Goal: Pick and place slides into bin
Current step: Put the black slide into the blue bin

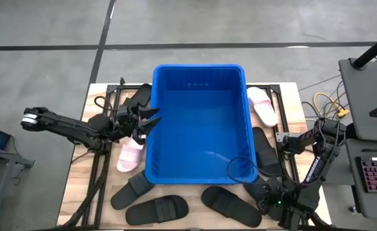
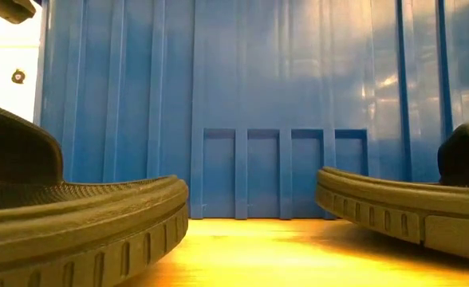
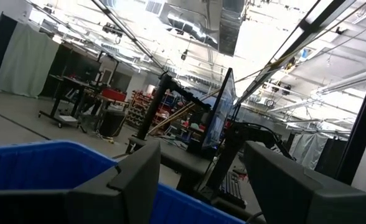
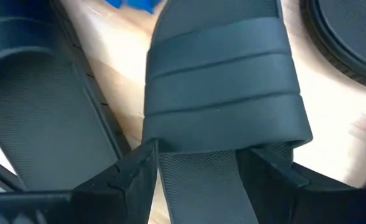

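The blue bin (image 1: pixel 198 122) stands mid-table. Black slides lie around it: two at its right side (image 1: pixel 265 157), two along the near edge (image 1: pixel 230 204) (image 1: pixel 156 208), one at the near left (image 1: pixel 132 187) and one at the far left (image 1: pixel 137 99). Pale pink slides lie at the left (image 1: pixel 131 154) and the far right (image 1: pixel 262 106). My right gripper (image 4: pixel 198 171) points down, open, over a black slide (image 4: pixel 223 87), one finger on either side of its footbed just behind the ribbed strap. My left gripper (image 3: pixel 201 186) hangs open at the bin's left rim (image 3: pixel 40 165), holding nothing.
Black metal frames run along both sides of the bin (image 1: pixel 108 128). Cables (image 1: pixel 326 102) and a keyboard (image 1: pixel 374 176) sit past the table's right edge. In the low view, two black slides (image 2: pixel 75 223) (image 2: pixel 410 207) lie in front of the bin's wall (image 2: pixel 250 104).
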{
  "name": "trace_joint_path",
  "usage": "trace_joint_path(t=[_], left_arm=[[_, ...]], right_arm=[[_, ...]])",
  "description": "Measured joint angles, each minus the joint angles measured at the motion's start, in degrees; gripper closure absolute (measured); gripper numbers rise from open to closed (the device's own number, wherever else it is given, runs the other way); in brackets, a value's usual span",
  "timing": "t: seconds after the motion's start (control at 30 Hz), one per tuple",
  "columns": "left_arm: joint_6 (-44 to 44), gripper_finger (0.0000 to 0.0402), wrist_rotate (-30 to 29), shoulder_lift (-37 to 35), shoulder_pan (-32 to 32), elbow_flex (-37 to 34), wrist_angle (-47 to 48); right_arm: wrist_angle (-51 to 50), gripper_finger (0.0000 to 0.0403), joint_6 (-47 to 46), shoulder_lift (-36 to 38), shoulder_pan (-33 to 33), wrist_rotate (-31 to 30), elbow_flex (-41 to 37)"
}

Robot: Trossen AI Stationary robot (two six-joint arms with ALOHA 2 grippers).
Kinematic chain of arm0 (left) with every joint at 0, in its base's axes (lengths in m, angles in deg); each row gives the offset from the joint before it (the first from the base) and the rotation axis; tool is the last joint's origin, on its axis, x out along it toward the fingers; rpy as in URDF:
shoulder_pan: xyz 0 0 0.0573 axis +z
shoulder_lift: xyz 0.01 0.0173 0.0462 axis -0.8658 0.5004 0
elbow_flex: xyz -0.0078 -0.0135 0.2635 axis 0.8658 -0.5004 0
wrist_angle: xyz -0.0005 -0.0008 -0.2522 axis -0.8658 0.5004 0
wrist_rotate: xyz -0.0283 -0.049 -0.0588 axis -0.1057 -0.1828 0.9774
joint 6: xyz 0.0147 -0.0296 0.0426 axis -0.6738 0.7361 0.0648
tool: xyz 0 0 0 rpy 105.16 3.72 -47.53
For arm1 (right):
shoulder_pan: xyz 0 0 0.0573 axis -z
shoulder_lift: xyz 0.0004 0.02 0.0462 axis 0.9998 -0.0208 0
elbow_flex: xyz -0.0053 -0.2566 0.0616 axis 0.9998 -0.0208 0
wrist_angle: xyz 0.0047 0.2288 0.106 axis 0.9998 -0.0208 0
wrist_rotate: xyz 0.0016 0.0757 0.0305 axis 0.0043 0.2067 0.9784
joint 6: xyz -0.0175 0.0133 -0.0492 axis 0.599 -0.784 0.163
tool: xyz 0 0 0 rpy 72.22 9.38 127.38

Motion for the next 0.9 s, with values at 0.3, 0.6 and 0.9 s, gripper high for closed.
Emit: trace_joint_path(t=[0.3,0.6,0.9], left_arm=[[0.14,0.0185,-0.01,0.03,0.0,0.02,0.0],[1.62,0.0185,0.01,0.02,-0.01,0.04,0.03],[1.62,0.0185,0.01,0.02,0.0,0.04,0.01]], right_arm=[[-0.22,0.0197,0.38,-0.11,1.17,-1.01,-0.13],[-1.27,0.0204,0.8,-0.11,3.29,-5.26,-0.55],[-1.35,0.0244,0.57,-0.11,3.67,-12.35,-0.89]])
